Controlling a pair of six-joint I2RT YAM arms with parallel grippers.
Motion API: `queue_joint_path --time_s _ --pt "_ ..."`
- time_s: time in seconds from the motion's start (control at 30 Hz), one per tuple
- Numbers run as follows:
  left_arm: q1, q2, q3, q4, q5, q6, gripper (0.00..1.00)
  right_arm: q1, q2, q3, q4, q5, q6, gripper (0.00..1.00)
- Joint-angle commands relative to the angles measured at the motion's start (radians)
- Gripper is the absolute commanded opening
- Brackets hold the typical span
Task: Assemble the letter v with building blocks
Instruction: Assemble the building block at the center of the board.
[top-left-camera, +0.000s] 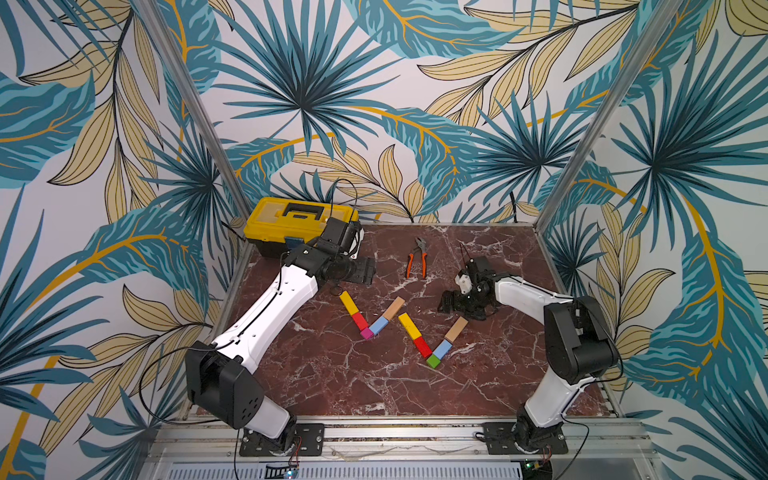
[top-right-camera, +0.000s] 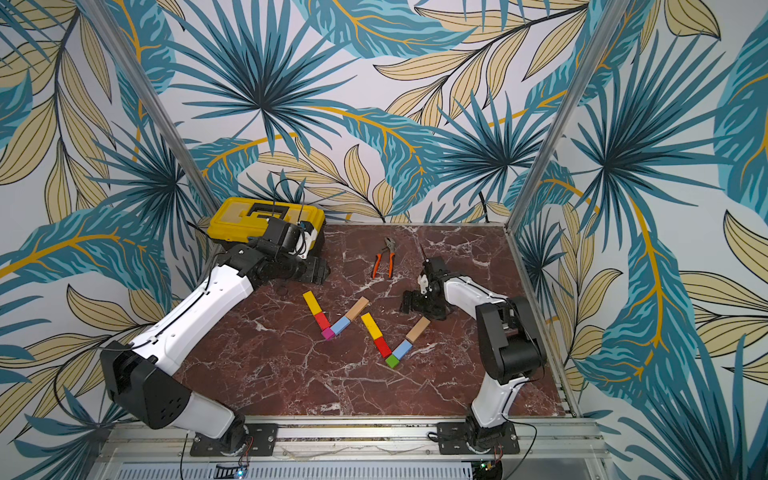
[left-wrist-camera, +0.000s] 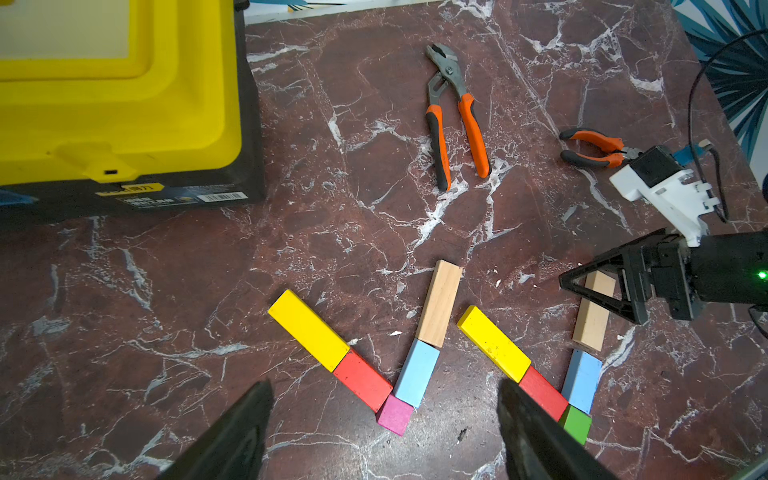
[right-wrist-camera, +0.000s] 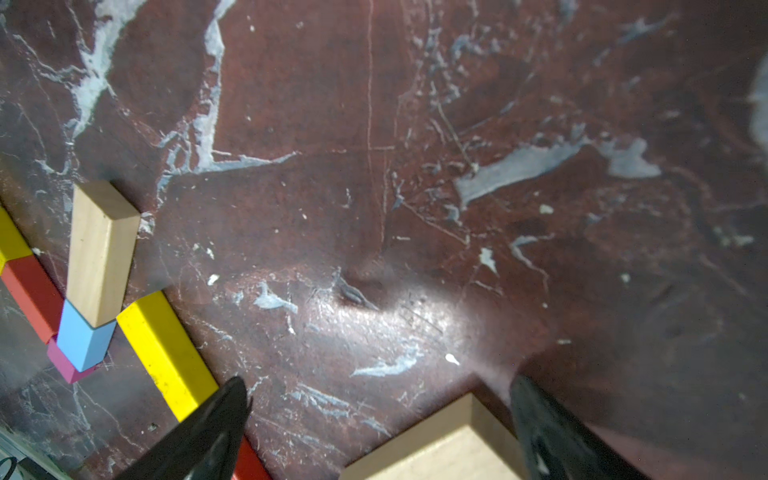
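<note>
Marble tabletop (top-left-camera: 332, 386) holds the green-tipped letter v (top-left-camera: 422, 345) mid-table, beside a second V (top-left-camera: 359, 320). Near it, the right gripper (right-wrist-camera: 378, 386) gapes wide, empty; the left gripper (left-wrist-camera: 382, 388) likewise holds nothing.

the left arm (top-left-camera: 266, 316) is being held stretched toward the far left corner of the table (top-left-camera: 332, 386), with the left gripper (left-wrist-camera: 383, 386) being held wide open. the right arm (top-left-camera: 523, 291) is being held bent near the right edge, the right gripper (right-wrist-camera: 379, 384) being pointed downward, jaws spread wide.
</note>
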Motion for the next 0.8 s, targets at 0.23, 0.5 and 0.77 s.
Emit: queue_joint_path --time_s 0.23,0.5,0.77 --pt "0.008 -0.003 0.006 0.011 -0.004 0.005 0.86 0.019 0.029 0.015 -0.033 -0.019 -0.022 1.0" --pt "0.007 -0.007 0.002 0.011 -0.004 0.006 0.86 0.036 0.031 0.012 -0.041 -0.013 -0.023 0.99" --pt "0.007 -0.008 0.004 0.011 -0.004 0.005 0.86 0.042 0.025 0.001 -0.039 -0.016 -0.017 1.0"
